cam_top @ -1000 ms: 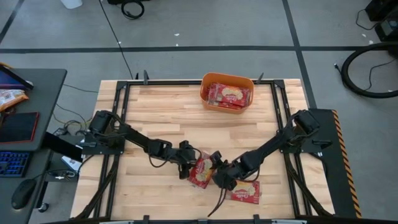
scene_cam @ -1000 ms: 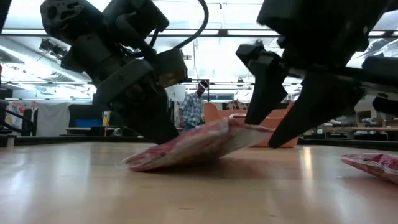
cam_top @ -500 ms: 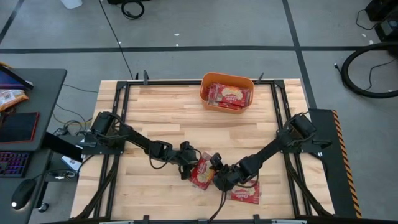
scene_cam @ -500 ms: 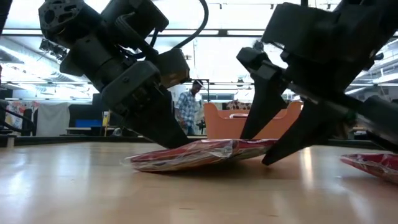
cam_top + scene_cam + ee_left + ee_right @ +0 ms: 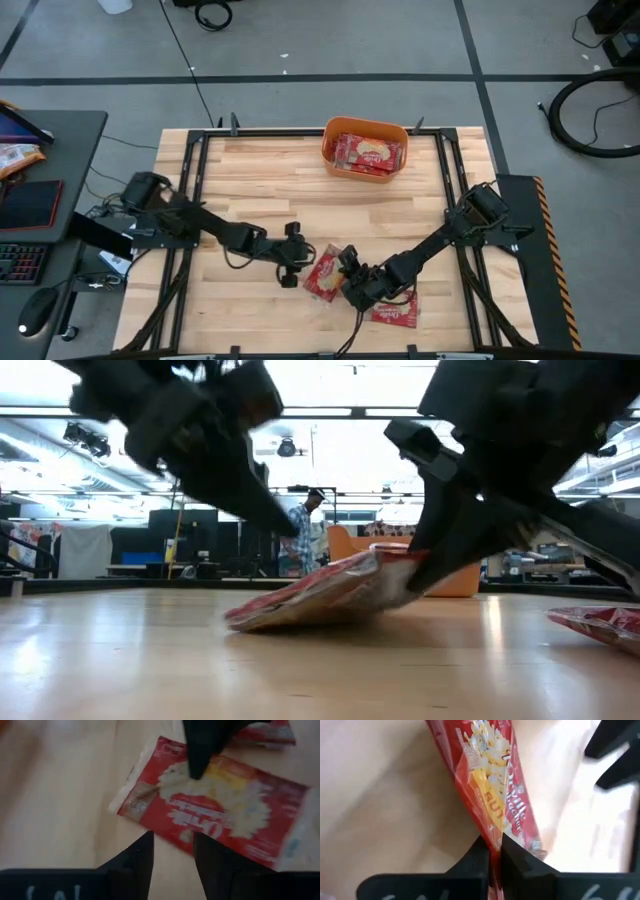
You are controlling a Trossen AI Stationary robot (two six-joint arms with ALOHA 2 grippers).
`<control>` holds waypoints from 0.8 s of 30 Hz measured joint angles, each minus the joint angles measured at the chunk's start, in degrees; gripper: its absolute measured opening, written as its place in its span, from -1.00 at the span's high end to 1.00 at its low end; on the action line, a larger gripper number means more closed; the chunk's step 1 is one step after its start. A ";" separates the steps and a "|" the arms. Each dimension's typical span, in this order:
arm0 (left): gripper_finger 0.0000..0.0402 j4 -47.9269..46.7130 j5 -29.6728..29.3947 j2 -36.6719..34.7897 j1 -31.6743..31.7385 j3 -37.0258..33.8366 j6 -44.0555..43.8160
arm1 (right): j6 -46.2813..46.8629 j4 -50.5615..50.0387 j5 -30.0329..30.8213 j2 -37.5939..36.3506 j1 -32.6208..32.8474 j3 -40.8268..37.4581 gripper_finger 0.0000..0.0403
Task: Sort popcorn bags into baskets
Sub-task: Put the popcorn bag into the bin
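Right gripper (image 5: 352, 283), at lower centre of the high view, has its two dark fingers pinched together on the near edge of a flat red foil popcorn packet (image 5: 324, 275) — the right wrist view shows the foil caught between them. In the low view the packet (image 5: 325, 592) is tilted, its held end raised and its far end resting on the pale wooden table (image 5: 260, 190). Left gripper (image 5: 290, 262) sits just beside the packet's left end, fingers slightly apart and clear of the foil. A second red packet (image 5: 396, 311) lies flat at lower right. The orange plastic tub (image 5: 365, 149), already holding packets, stands at upper centre — well apart from the held packet, directly up-frame, so the right arm is the one placed to carry it there.
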 joint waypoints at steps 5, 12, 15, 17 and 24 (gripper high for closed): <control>0.30 1.08 -2.16 -5.28 -1.02 0.05 5.27 | 3.34 -15.47 9.09 0.00 -0.58 6.60 0.83; 0.30 1.26 -2.36 -5.90 -2.18 -0.01 10.00 | 10.89 -40.16 22.12 -0.11 -4.00 15.08 0.87; 0.30 1.22 -2.38 -5.90 -2.20 -0.01 11.54 | 18.87 -50.67 24.33 -0.86 -6.52 17.52 0.85; 0.30 1.22 -2.42 -5.90 -2.18 -0.01 12.50 | 23.12 -55.38 25.94 -1.90 -8.24 17.92 0.85; 0.30 0.43 -2.42 -5.90 -2.18 -0.01 12.01 | 30.30 -62.91 29.42 -7.50 -15.86 17.92 0.85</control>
